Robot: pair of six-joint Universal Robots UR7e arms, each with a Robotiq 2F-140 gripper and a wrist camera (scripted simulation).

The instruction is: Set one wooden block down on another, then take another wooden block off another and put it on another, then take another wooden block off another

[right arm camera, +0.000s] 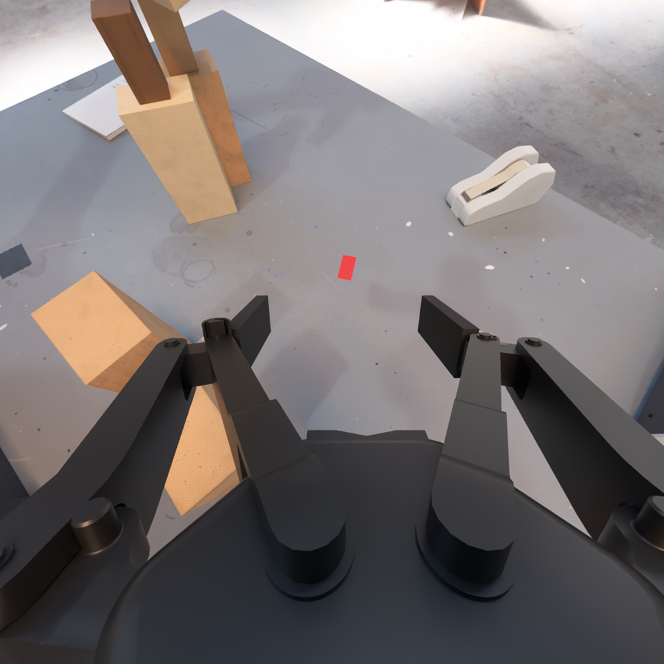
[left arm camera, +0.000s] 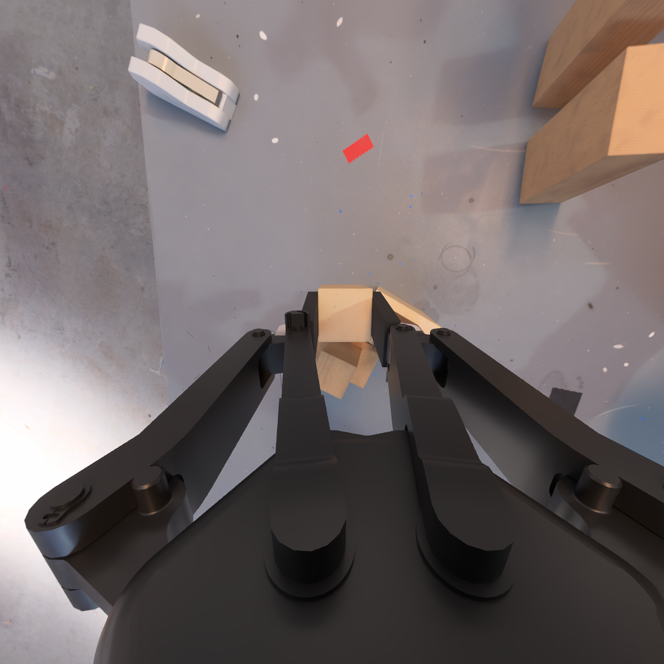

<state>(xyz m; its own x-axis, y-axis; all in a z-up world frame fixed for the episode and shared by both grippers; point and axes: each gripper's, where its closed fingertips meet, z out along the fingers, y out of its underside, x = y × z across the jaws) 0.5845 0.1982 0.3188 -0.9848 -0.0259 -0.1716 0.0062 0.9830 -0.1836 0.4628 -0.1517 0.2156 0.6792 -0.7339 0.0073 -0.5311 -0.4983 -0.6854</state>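
Several tall light and brown wooden blocks (right arm camera: 179, 154) stand stacked at the far side of the grey speckled tabletop (right arm camera: 359, 201), well apart from two tall tan wooden blocks (right arm camera: 93, 330) just beside the right gripper (right arm camera: 345, 334), which hovers tilted over bare table, jaws wide, holding nothing. Left gripper (left arm camera: 345, 316) points steeply down, pinching a small pale wooden cube (left arm camera: 343, 312) above a cluster of small pale blocks (left arm camera: 337, 370); whether it touches them I can't tell, so probably a lift-off or set-down step, next move needs straight vertical travel.
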